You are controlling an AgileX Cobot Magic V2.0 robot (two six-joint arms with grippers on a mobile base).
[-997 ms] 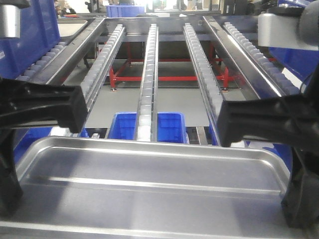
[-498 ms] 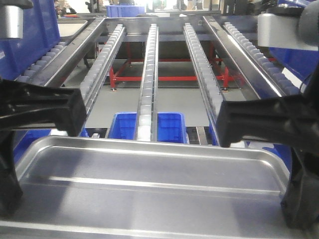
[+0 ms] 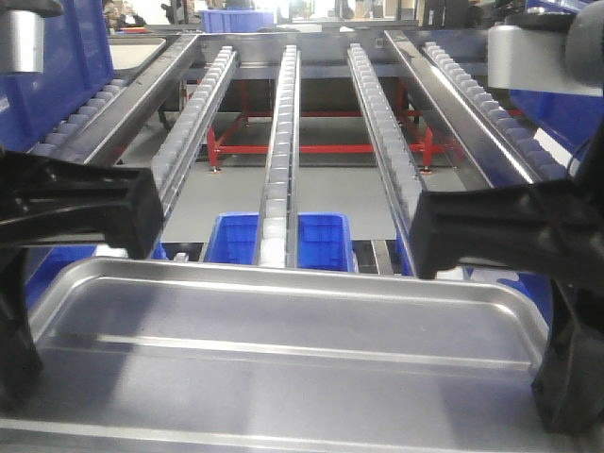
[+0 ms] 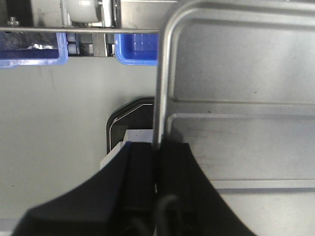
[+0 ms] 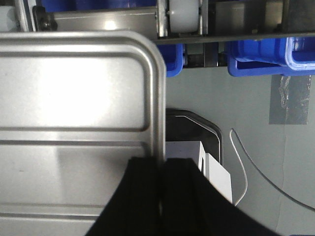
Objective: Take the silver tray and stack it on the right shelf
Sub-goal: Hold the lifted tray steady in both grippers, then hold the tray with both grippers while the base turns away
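Silver tray (image 3: 283, 326) shiny, two ridges; crates (image 3: 326, 241) blue; frame (image 3: 326, 148) red.

No readable text, label, brand, number or sign is showing in any view; the silver tray (image 3: 283, 326), the blue bins (image 3: 326, 241) and the floor tape (image 5: 281, 101) are bearing no legible marks.

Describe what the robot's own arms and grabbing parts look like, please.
The left gripper and right gripper look alike: matte black, each with two thick, blocky, flat-faced jaws that broaden in a curve towards the wrist. In the front view the arm parts behind them are black too. A smooth silver-grey left arm joint and right arm joint, both cylindrical, sit above. No markings show.
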